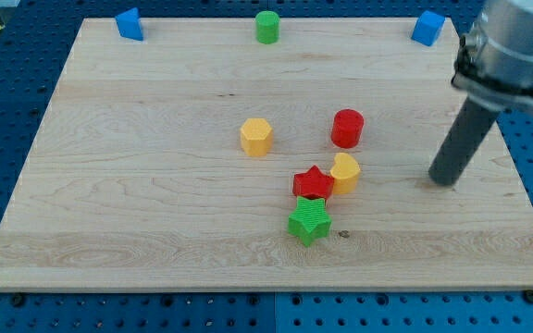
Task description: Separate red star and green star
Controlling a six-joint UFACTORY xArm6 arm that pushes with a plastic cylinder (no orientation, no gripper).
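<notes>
The red star (312, 183) lies just below the board's middle. The green star (309, 220) sits directly below it, touching it. A yellow block with a rounded top (345, 172) touches the red star's right side. My tip (443, 180) is on the board to the view's right of these blocks, about a hand's width from the yellow block and touching none of them.
A red cylinder (347, 128) stands above the yellow block. A yellow hexagonal block (256, 136) is left of it. Along the top edge sit a blue block (130, 24), a green cylinder (266, 27) and another blue block (427, 28).
</notes>
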